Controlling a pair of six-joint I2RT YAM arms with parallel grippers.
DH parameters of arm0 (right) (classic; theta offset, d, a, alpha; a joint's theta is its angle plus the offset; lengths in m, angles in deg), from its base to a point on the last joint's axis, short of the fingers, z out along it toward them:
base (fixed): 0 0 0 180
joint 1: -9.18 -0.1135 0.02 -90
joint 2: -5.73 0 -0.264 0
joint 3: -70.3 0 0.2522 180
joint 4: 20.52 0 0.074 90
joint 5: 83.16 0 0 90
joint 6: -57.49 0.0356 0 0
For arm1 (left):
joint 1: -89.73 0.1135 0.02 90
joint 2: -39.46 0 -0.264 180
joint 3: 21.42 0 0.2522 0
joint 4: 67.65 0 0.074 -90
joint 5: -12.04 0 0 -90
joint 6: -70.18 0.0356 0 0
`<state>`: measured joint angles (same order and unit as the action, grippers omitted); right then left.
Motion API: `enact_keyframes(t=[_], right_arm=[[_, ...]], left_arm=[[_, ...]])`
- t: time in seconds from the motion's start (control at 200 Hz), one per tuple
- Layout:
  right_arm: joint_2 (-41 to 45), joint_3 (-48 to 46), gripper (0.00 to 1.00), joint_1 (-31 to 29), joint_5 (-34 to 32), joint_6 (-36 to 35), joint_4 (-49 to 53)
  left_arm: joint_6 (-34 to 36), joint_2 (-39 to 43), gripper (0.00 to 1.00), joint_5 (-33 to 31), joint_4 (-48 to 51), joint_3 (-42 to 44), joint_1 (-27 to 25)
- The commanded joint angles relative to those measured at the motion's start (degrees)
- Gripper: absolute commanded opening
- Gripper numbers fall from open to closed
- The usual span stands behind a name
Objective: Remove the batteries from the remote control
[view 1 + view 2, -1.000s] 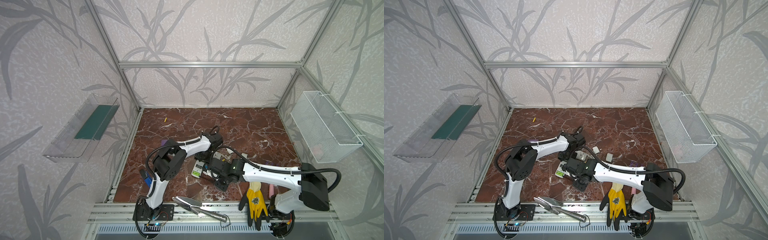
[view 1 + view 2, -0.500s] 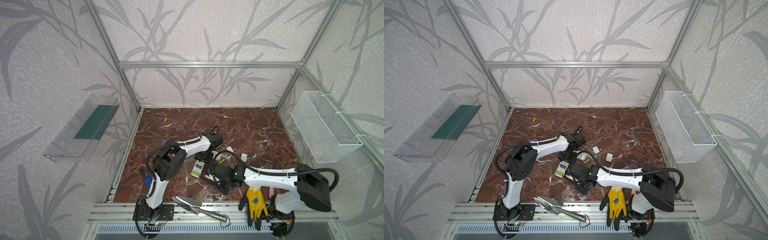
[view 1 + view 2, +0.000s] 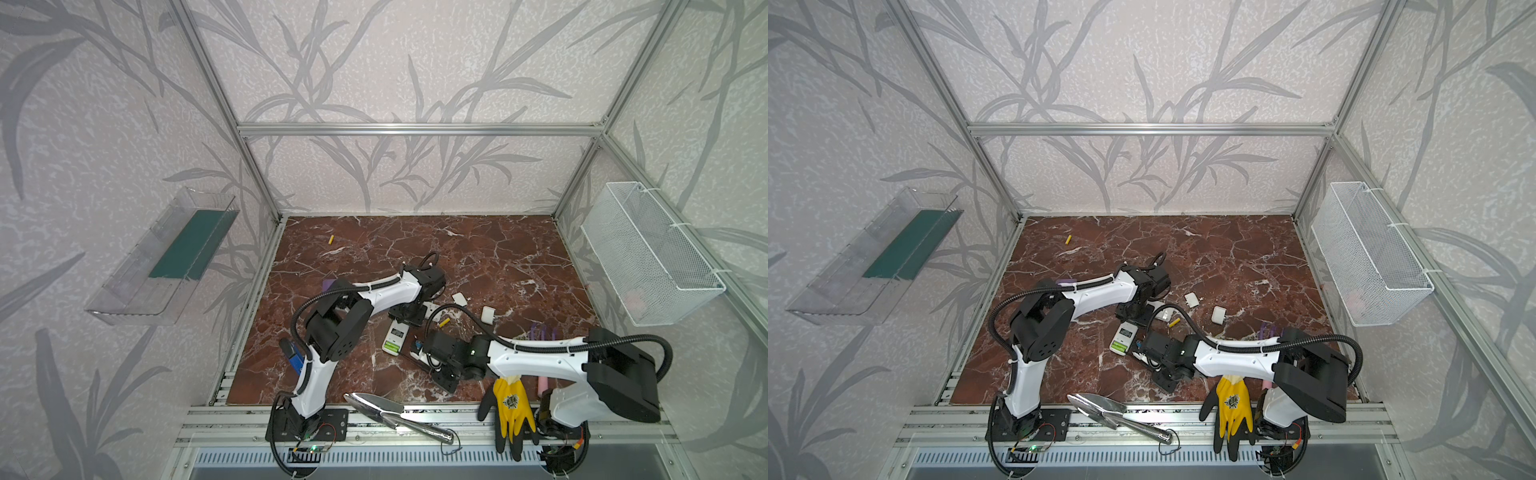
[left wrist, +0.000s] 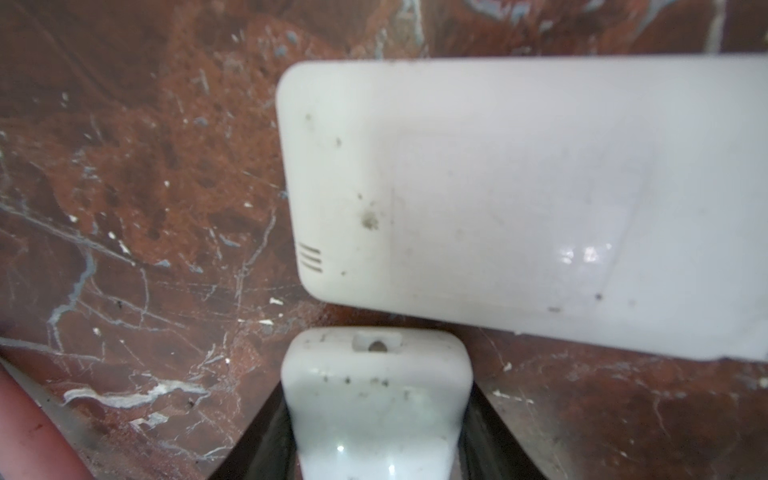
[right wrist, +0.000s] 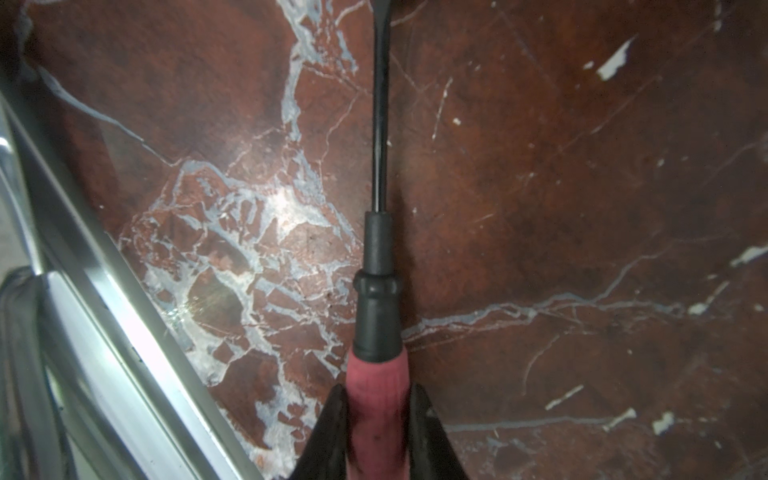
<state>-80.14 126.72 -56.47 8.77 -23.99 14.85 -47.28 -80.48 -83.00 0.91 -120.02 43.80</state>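
High stereo pair (wrist views close)

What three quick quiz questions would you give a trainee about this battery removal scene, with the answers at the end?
1. True or false: the right gripper is shut on a pink-handled screwdriver.
2. Where is the yellow work glove? A in the wire basket; B draped over the front rail; C on the clear wall shelf.
3. Fill in: the left gripper is closed on the end of a ____.
Key: 1 true; 2 B; 3 white remote.
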Motion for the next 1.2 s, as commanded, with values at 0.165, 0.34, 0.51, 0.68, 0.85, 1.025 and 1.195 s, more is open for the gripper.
enact_keyframes(t=[0.165,0.34,0.51,0.68,0.85,1.025,1.195], right_arm=[[-3.16,0.68,0.0,0.34,-3.34,0.26,-13.89],[-3.5,1.02,0.0,0.69,-3.56,-0.11,-15.98],[-3.6,0.45,0.0,0.78,-4.02,-0.05,-17.33],[-3.52,-1.62,0.0,0.96,-4.26,0.04,-21.68],[-2.39,-5.03,0.0,0.96,-6.27,0.08,-27.43],[-1.59,-6.97,0.0,1.16,-7.65,0.65,-30.06],[-0.36,-6.19,0.0,1.14,-7.53,-0.12,-26.23]], left_arm=[[-2.36,-9.75,0.0,10.41,-8.92,5.96,-1.62],[-2.35,-9.74,0.0,10.76,-9.26,6.01,-1.67],[-2.33,-9.76,0.0,10.8,-9.37,6.11,-1.65],[-2.27,-9.83,0.0,11.03,-9.55,6.18,-1.54],[-2.17,-9.84,0.0,11.48,-9.79,6.24,-1.5],[-2.41,-9.75,0.0,13.12,-10.69,6.22,-1.41],[-2.33,-9.76,0.0,12.87,-10.44,6.09,-1.21]])
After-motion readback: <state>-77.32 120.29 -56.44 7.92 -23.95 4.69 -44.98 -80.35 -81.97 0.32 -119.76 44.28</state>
